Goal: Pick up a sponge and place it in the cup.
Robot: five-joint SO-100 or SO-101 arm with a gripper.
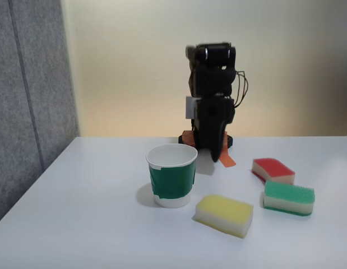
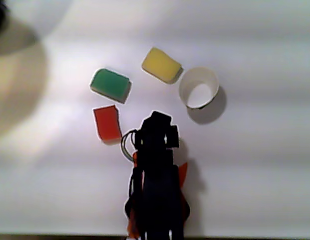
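No brand, label or legible writing appeared on any item in either view.

The cup served as the landmark: a white paper cup with a dark green band, standing upright and open-topped on the white table. In the other view the cup showed an empty white interior.

The sponge, red top over cream foam, lay flat on the table well to the right of the cup in the fixed view, apart from it. In the other view the sponge lay to the left of the cup and just beside the arm.

A green-topped sponge lay just in front of the red one, close to it; contact could not be confirmed. A yellow sponge lay near the cup, to its front right, not touching it.

The arm stood folded behind the cup, with the gripper pointing down toward the table, behind and right of the cup. The jaws appeared to be together, though the dark, blurred picture left this uncertain.

Open table surface extended to the left of and in front of the cup, up to the left table edge beside a grey panel.
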